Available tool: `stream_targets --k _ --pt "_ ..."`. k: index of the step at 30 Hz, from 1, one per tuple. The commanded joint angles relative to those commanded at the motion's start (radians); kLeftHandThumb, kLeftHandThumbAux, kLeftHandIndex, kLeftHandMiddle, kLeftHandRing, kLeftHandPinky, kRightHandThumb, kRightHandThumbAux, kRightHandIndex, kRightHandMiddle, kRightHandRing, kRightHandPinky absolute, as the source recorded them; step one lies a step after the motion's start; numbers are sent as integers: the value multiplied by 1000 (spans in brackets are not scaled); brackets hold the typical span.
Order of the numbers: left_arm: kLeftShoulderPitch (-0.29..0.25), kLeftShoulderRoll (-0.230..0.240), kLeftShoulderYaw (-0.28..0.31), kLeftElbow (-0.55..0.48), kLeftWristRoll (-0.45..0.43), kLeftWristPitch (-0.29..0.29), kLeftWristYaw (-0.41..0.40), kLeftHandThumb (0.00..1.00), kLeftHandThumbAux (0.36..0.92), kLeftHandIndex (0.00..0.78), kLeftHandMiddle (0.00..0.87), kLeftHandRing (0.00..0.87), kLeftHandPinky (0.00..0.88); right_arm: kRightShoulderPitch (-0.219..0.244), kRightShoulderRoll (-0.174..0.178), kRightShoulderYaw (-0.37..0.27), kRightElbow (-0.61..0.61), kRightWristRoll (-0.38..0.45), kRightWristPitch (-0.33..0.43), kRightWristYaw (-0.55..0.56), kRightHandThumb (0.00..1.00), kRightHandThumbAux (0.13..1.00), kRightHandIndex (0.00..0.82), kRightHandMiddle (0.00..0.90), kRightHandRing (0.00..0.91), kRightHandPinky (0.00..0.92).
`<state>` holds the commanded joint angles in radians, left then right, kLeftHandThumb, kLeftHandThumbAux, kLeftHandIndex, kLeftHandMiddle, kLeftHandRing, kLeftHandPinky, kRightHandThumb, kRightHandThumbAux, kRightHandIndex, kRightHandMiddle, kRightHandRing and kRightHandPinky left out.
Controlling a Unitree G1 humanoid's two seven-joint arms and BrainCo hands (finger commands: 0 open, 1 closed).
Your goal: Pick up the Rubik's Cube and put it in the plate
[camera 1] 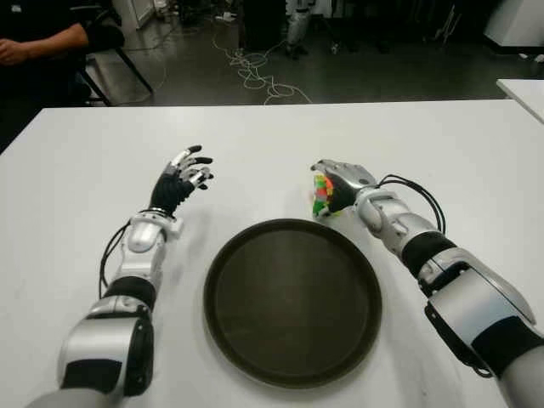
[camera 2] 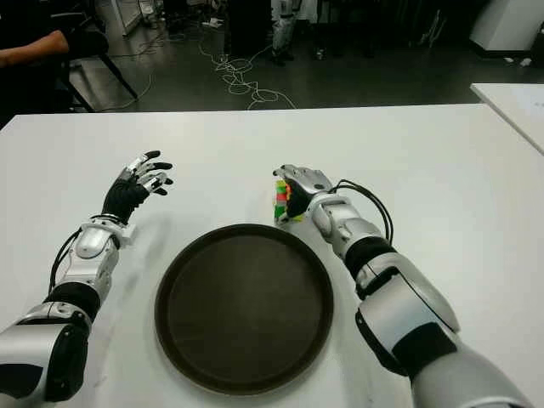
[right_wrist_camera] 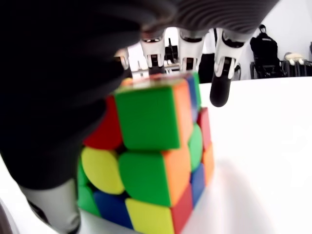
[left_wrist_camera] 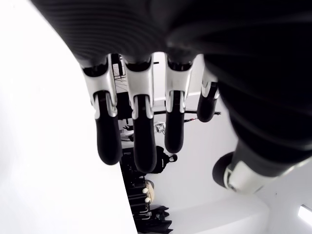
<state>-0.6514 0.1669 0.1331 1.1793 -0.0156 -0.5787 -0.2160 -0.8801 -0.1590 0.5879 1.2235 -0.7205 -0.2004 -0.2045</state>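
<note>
The multicoloured Rubik's Cube [camera 1: 321,197] stands on the white table [camera 1: 255,136], just beyond the far right rim of the round dark plate [camera 1: 293,306]. My right hand [camera 1: 342,184] reaches over it from the right. In the right wrist view its fingers [right_wrist_camera: 222,83] reach down behind the far side of the cube [right_wrist_camera: 156,156], and the thumb is at its left side. The cube's base still touches the table. My left hand [camera 1: 184,177] hovers to the left of the plate with its fingers [left_wrist_camera: 139,141] spread and nothing in them.
A person's arm [camera 1: 38,42] shows at a chair past the table's far left corner. Cables [camera 1: 255,72] lie on the dark floor behind. A second white table [camera 1: 523,89] stands at the right.
</note>
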Motion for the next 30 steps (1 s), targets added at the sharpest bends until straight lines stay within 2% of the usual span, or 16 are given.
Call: stream_targets --k 7,13,14,15,16,18,22,30 --pt "0 0 0 0 1 2 4 428 624 160 292 374 428 6 7 -23 6 15 3 -34 0 764 127 158 210 277" --pt "-1 2 -2 1 4 5 9 437 624 158 290 374 435 10 6 -35 11 25 -9 -63 0 859 207 235 301 377" --pt "-1 2 -2 2 5 5 10 438 624 158 290 375 436 10 6 -37 12 25 -12 -66 241 819 278 275 340 421" --pt "-1 3 -3 3 6 6 11 439 623 158 291 376 437 10 4 -39 13 26 -15 -70 396 793 323 302 365 449" --pt "-2 3 -3 4 7 6 12 440 625 156 289 378 437 9 3 -41 14 27 -18 -73 502 774 356 370 423 492" --pt "-2 3 -1 6 3 6 8 441 624 155 286 378 437 8 2 -44 16 28 -24 -75 595 756 385 438 481 531" --pt "-1 1 4 6 -3 5 3 442 626 155 288 378 437 7 0 -47 18 28 -31 -77 673 742 409 511 547 573" --pt "-2 3 4 5 -3 5 1 430 621 157 288 368 432 7 2 -49 17 27 -34 -87 693 739 415 543 584 606"
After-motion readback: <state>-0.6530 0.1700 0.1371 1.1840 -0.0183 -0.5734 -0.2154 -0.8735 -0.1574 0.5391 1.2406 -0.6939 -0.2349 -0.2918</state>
